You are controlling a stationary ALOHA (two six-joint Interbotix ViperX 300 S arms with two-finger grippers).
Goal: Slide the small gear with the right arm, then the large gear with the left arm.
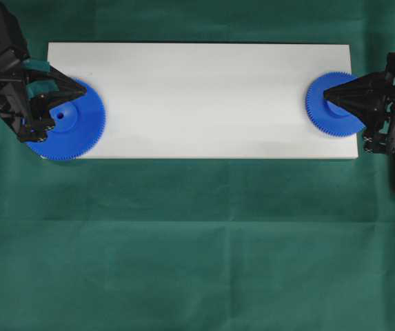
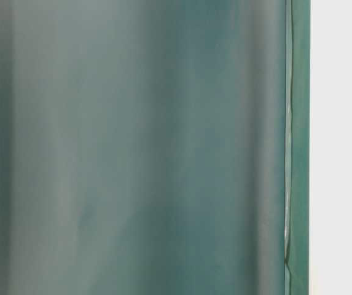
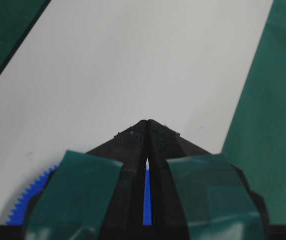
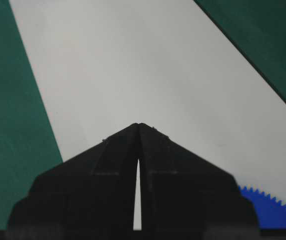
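green cloth point(image 1: 197, 241) surrounds a white board point(image 1: 204, 96), bare between my hands. small gear point(image 1: 331, 117) lies under my right gripper point(image 1: 325, 92), tips pressed together, at that end's edge. large gear point(image 1: 73, 127) overhangs the opposite corner beneath my left gripper point(image 1: 83, 88), likewise closed, holding nothing.

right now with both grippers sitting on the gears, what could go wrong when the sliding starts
The small gear overhangs the right end of the white board, so a skewed push by the right gripper could tip it onto the green cloth.

The large gear also overhangs its corner; the left gripper sits near its rim, off the hub, so it may spin rather than slide.

Both grippers have closed pointed tips, which could skate off the plastic.
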